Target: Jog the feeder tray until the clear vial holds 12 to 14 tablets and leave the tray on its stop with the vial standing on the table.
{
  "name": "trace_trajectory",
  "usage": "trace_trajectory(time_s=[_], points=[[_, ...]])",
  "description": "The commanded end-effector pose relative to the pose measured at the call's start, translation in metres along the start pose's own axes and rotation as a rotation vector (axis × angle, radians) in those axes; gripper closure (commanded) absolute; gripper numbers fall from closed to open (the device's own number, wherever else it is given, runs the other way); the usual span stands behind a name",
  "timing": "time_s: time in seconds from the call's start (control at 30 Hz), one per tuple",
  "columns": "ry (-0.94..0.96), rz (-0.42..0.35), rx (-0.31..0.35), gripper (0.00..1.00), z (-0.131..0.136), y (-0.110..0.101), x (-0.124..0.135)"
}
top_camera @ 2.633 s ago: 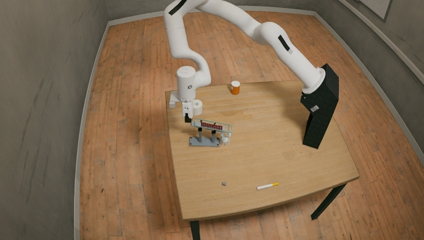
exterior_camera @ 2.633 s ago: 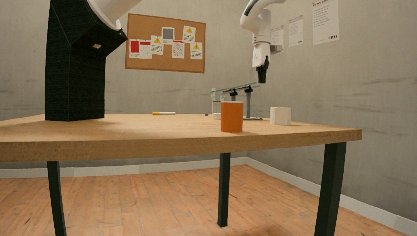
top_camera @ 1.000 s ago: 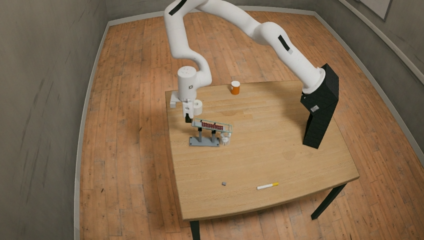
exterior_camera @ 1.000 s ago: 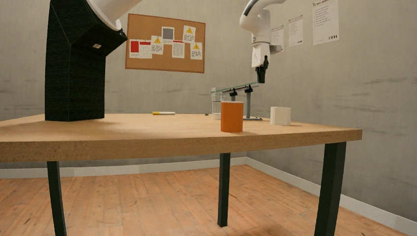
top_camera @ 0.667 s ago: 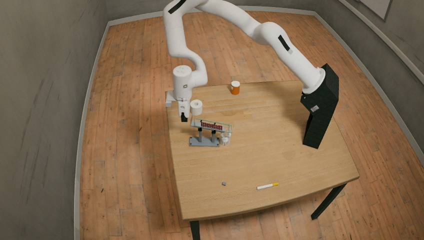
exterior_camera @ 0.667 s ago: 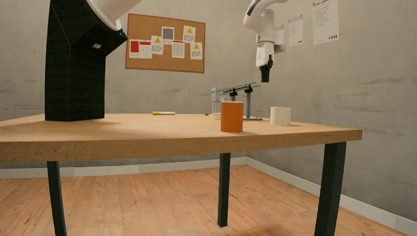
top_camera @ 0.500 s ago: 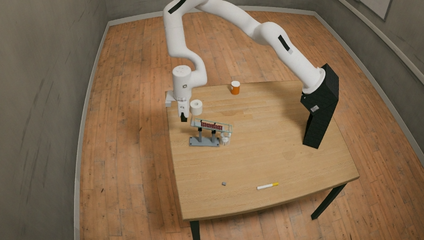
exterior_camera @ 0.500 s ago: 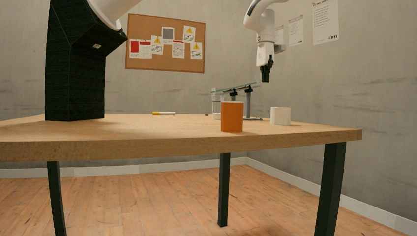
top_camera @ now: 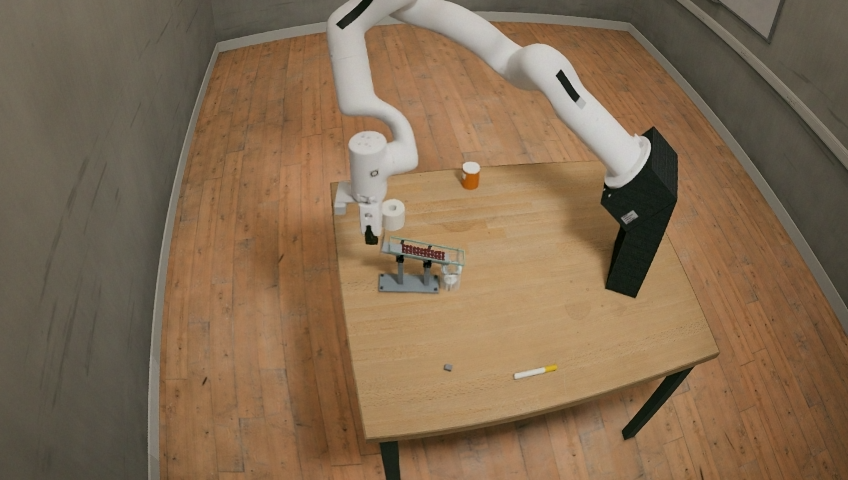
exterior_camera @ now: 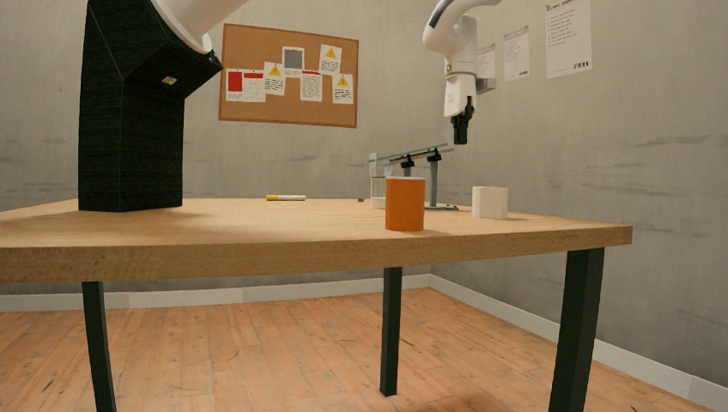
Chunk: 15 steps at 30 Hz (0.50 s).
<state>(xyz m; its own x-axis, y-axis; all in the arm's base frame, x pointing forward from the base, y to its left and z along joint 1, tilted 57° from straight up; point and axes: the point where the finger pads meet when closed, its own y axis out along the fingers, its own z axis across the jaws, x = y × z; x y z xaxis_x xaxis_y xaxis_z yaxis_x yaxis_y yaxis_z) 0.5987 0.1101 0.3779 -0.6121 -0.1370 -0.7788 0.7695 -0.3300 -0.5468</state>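
gripper [top_camera: 371,237] closed, empty, beside tray's raised end | tray [top_camera: 423,251] with tablets near table's left edge; vial [top_camera: 451,277] under its low end | risk: hard push floods vial; tablets spill

White roll [top_camera: 393,214] beside raised tray end [top_camera: 392,246]

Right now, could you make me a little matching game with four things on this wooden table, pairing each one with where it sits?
Things:
1. orange cylindrical mug with white inside
2. white-and-yellow marker pen
3. clear glass vial
4. shut black tool

Places:
A. beneath the feeder tray's lower end
B. near the table's far edge
C. hovering at the tray's raised end
D. lying near the table's front edge

Pairs: 1-B, 2-D, 3-A, 4-C
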Motion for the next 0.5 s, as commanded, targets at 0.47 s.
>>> trace_trajectory(time_s=[0.47], points=[[0.000,0.002,-0.001,1.00,0.000,-0.003,-0.011]])
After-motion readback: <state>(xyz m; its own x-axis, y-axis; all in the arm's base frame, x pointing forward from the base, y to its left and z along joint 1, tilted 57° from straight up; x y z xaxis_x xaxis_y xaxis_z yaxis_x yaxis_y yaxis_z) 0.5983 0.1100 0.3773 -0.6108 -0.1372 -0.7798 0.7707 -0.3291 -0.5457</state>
